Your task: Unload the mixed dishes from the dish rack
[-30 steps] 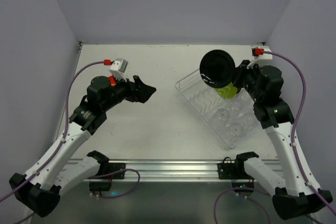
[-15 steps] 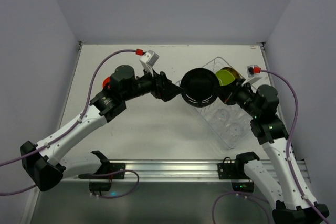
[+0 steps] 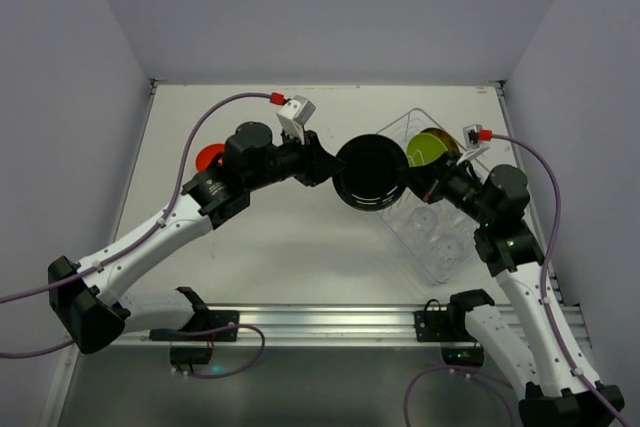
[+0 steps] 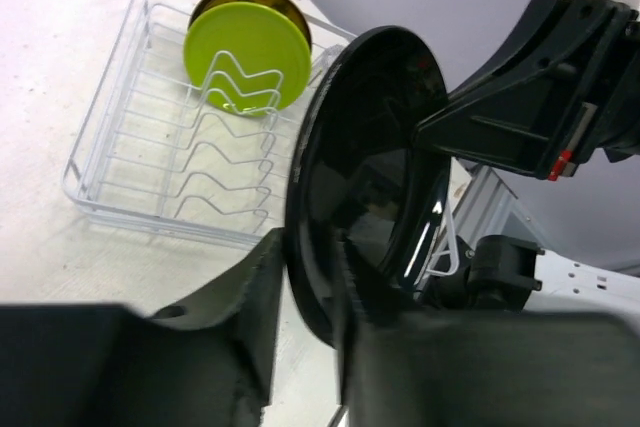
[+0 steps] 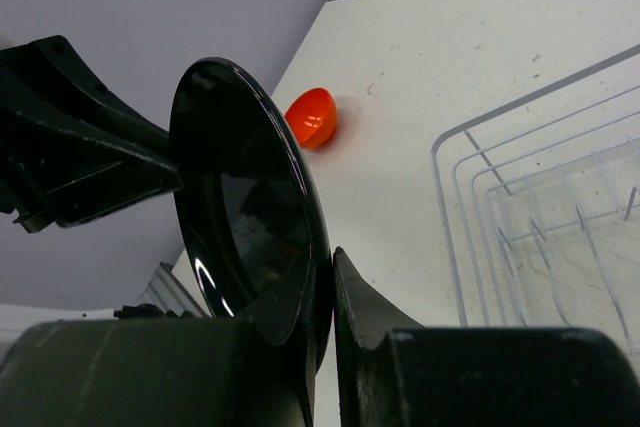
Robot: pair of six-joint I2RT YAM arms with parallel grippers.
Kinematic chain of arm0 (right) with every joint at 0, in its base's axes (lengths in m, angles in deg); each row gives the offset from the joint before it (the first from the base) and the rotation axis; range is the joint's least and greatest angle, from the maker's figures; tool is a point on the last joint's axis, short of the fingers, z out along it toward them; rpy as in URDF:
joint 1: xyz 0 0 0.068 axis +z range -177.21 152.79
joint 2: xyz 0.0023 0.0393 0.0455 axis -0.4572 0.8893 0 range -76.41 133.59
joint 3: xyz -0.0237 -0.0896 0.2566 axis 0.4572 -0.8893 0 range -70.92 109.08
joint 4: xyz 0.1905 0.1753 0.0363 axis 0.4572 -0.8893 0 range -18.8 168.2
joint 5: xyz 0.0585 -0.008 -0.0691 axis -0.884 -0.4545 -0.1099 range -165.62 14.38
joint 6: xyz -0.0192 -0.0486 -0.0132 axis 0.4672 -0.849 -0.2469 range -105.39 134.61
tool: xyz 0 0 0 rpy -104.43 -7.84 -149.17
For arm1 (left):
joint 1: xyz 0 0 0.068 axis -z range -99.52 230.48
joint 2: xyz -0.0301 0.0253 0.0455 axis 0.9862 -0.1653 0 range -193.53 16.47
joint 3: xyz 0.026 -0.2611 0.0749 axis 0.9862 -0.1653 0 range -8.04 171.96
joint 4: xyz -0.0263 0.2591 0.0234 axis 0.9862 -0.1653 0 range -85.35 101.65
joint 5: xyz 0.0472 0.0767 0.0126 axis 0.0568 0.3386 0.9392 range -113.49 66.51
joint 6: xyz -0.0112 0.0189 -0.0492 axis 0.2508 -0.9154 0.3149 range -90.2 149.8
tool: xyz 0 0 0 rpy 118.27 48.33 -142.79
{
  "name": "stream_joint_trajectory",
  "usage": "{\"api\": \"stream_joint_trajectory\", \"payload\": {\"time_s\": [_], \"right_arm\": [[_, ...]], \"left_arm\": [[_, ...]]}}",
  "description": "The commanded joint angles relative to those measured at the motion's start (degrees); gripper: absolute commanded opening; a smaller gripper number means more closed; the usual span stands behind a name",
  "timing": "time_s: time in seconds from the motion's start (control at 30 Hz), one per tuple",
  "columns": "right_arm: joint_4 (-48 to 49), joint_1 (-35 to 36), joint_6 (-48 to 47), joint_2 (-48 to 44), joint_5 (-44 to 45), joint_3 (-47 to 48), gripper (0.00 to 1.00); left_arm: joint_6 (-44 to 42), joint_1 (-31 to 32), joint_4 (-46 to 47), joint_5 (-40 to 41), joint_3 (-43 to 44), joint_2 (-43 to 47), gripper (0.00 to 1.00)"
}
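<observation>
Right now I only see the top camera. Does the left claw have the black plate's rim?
Observer: Left wrist view: the left claw has one finger on each face of the black plate at its rim. Whether it pinches, I cannot tell.
Operator: Right side?
Observer: Right wrist view: the right claw is shut on the plate's rim.
Operator: Orange blob left of the plate?
Observer: Right wrist view: a small orange bowl, alone on the table, touching nothing.
</observation>
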Motion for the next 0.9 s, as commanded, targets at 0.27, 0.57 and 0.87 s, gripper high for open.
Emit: {"api": "stream_joint_trajectory", "payload": {"time_s": [0.27, 0.57, 0.87], "right_arm": [[11.7, 0.0, 3.7, 0.8, -6.7, -2.2, 0.00], [15.1, 0.0, 5.2, 1.2, -7.0, -4.8, 0.13], [18.1, 0.0, 8.2, 2.8, -7.4, -5.6, 0.39]], "left_arm": [[0.4, 0.5, 5.2, -1.3, -0.2, 0.4, 0.00], [2.7, 0.5, 14.7, 1.4, -6.9, 5.4, 0.00], [6.8, 0.6, 11.7, 10.6, -8.8, 7.8, 0.00]]}}
